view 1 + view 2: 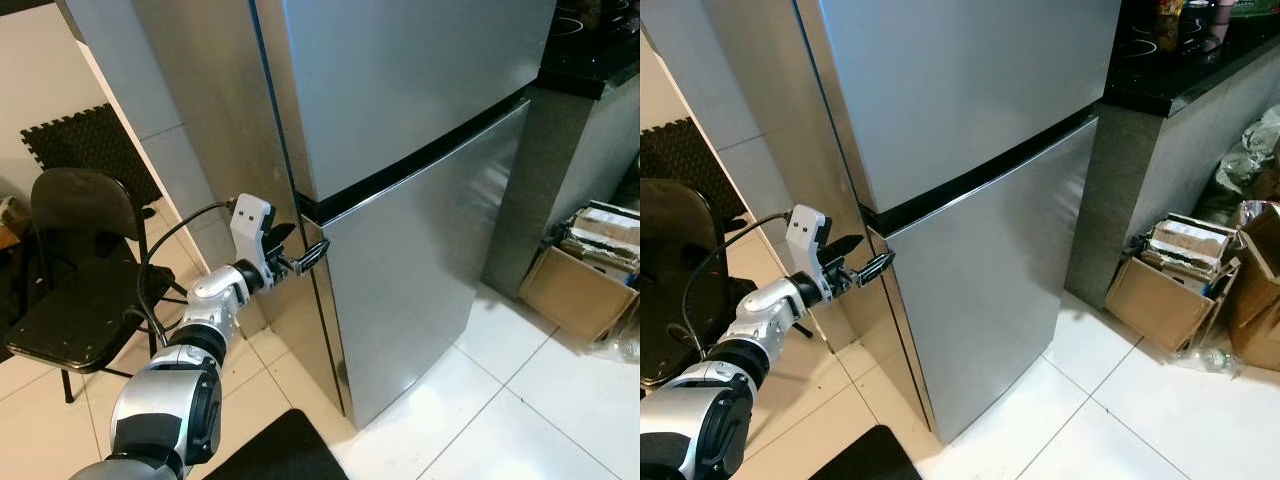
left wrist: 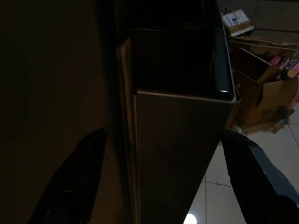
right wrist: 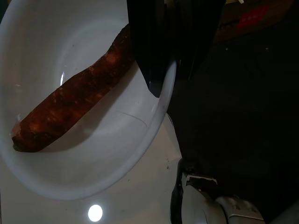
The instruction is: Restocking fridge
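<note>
My left tool (image 1: 302, 252) sits at the corner of the fridge (image 1: 400, 180), fingers spread, level with the dark seam between its two shut doors. The left wrist view shows the lower door's edge between those fingers (image 2: 74, 182). On the right wrist view my right tool (image 3: 163, 70) is clamped on the rim of a white bowl (image 3: 84, 168) holding a carrot (image 3: 70, 105).

Carrot (image 3: 70, 109) in jaw-pinched white bowl (image 3: 93, 177)
</note>
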Tool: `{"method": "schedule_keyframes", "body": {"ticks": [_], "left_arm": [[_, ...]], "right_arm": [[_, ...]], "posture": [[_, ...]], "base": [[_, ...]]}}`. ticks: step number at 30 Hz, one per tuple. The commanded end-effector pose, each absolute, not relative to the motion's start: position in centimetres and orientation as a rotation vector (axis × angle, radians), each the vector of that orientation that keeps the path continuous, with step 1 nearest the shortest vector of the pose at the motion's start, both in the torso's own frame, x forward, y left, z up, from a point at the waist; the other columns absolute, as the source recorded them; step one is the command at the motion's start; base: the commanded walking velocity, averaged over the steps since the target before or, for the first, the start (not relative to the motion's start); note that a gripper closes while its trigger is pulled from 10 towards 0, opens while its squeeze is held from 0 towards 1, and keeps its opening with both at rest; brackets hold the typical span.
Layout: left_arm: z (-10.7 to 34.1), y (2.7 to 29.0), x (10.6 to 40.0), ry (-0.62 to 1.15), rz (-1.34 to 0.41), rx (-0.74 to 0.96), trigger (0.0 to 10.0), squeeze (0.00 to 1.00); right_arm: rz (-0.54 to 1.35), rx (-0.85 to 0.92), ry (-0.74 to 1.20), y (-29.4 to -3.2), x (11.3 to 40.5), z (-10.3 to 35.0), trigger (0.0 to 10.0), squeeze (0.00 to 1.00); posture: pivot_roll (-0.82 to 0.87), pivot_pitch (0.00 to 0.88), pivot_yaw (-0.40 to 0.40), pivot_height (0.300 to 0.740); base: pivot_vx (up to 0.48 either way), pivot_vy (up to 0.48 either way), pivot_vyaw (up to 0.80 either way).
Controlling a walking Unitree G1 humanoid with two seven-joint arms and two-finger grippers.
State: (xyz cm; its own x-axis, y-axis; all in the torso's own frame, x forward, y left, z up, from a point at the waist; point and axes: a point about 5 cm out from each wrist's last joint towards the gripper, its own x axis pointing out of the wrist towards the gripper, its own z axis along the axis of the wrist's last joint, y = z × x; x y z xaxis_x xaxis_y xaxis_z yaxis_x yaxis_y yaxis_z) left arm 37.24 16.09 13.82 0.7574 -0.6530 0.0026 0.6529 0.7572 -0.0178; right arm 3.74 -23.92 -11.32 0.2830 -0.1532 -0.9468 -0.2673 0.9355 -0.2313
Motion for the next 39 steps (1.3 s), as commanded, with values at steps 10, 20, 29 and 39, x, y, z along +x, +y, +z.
{"method": "schedule_keyframes", "body": {"ticks": [10,20,29,39], "left_arm": [[14.2,13.3,37.5,0.002,-0.804,-0.028,10.0,0.0],[15.0,10.9,37.2,-0.015,-0.996,-0.07,10.0,0.0],[15.0,10.1,36.9,-0.01,-1.065,-0.057,10.0,0.0],[14.7,7.9,36.0,-0.02,-1.207,-0.078,10.0,0.0]], "right_arm": [[0.079,-0.39,1.265,-24.1,3.8,-11.2,10.0,0.0],[0.079,-0.392,1.267,-24.2,3.6,-11.2,10.0,0.0],[0.08,-0.393,1.261,-24.2,3.8,-11.2,10.0,0.0],[0.078,-0.392,1.26,-24.0,3.9,-11.2,10.0,0.0]], "posture": [[-0.19,0.076,0.087,0.74],[-0.2,0.088,0.089,0.74],[-0.2,0.083,0.094,0.74],[-0.2,0.078,0.102,0.74]], "base": [[0.0,0.0,0.0],[0.0,0.0,0.0],[0.0,0.0,0.0],[0.0,0.0,0.0]]}}
